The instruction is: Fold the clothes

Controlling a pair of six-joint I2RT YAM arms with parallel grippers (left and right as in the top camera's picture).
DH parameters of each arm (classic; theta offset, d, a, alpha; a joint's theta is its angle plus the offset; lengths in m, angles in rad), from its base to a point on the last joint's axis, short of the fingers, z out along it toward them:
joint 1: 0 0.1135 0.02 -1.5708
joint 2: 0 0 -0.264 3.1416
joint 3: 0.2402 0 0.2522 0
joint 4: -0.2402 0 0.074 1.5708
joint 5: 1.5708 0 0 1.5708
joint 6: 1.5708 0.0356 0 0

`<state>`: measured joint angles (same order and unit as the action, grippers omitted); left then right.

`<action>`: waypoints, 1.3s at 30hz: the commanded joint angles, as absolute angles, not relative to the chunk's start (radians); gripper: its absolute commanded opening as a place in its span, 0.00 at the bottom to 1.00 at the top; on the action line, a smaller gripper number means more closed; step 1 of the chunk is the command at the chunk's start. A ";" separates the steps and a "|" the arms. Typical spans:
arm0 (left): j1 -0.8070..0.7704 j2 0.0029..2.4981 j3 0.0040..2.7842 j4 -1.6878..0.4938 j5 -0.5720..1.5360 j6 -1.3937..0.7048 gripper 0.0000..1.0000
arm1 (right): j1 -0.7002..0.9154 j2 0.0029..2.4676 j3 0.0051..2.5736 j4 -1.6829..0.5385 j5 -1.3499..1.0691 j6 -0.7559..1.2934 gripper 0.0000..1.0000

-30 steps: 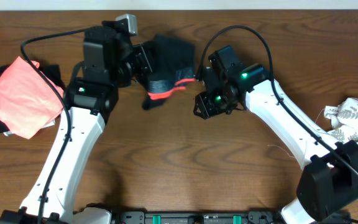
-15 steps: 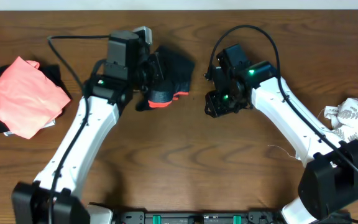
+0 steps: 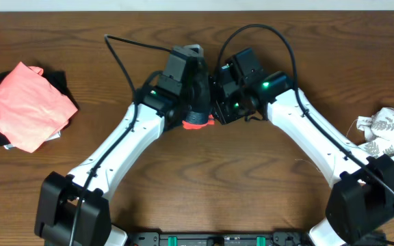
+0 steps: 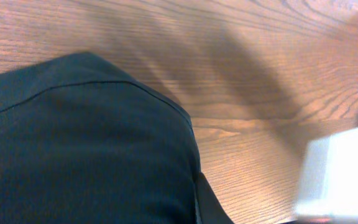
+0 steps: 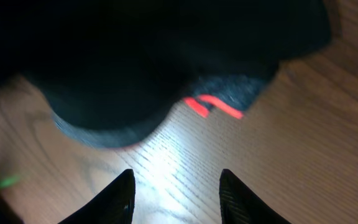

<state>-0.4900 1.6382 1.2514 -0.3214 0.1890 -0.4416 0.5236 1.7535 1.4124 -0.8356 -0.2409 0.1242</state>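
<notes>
leggings (image 3: 198,120) mostly hidden, white cloth (image 3: 392,130) cut off

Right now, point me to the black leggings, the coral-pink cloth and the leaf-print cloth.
black leggings (image 4: 86,143): left wrist view, on the black fabric
coral-pink cloth (image 3: 26,106): overhead view, middle of its top face
leaf-print cloth (image 3: 392,131): overhead view, its printed middle

Black leggings (image 4: 86,143), coral-edged grey waistband (image 5: 232,87)
</notes>
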 commanded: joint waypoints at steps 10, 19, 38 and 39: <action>-0.533 1.650 1.252 -0.229 0.033 -0.425 0.06 | 0.556 1.758 1.410 -0.859 -0.027 0.276 0.43; -0.525 1.650 1.252 -0.231 -0.105 -0.258 0.06 | 0.521 1.752 1.410 -0.878 0.045 0.282 0.42; -0.495 1.654 1.252 -0.290 -0.098 -0.266 0.06 | 0.167 1.634 1.410 -1.091 0.078 0.207 0.45; -0.495 1.654 1.252 -0.296 -0.097 -0.266 0.06 | 0.167 1.634 1.410 -1.096 0.078 0.207 0.45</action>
<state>-0.4969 1.6440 1.2514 -0.2897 -0.1001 -0.2829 0.1734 1.6424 1.4109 -1.0863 0.0727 0.2298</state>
